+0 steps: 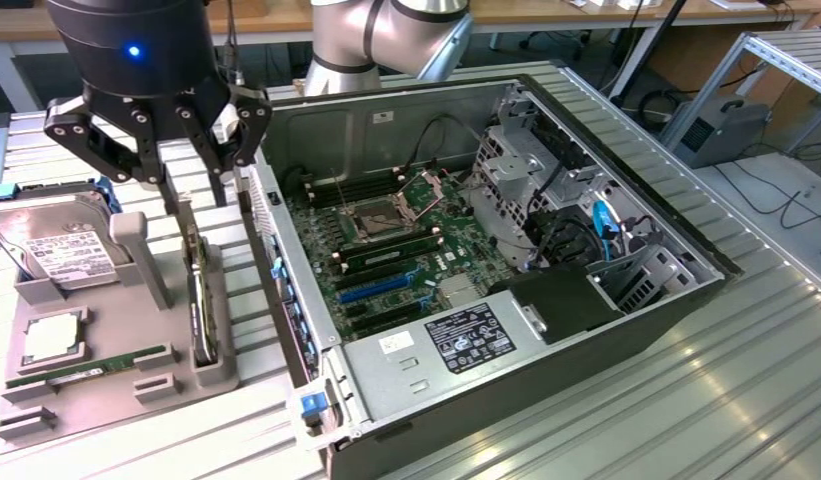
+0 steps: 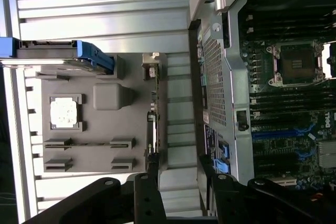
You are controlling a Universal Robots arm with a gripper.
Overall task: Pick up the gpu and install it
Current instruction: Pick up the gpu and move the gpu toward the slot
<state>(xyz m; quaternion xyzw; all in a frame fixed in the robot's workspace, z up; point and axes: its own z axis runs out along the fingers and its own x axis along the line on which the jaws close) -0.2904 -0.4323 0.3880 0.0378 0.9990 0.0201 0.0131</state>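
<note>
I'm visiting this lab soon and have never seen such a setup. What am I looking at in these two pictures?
The black claw is a robot arm's gripper, jaws open, holding nothing. One picture comes from a camera off the arm, the other from a camera on its wrist, looking down. On the ribbed metal table sits a grey holder with a hard drive, a processor chip, a memory stick and the gpu, a thin card standing on edge below the gripper. Beside it lies an open computer case showing its motherboard.
</note>
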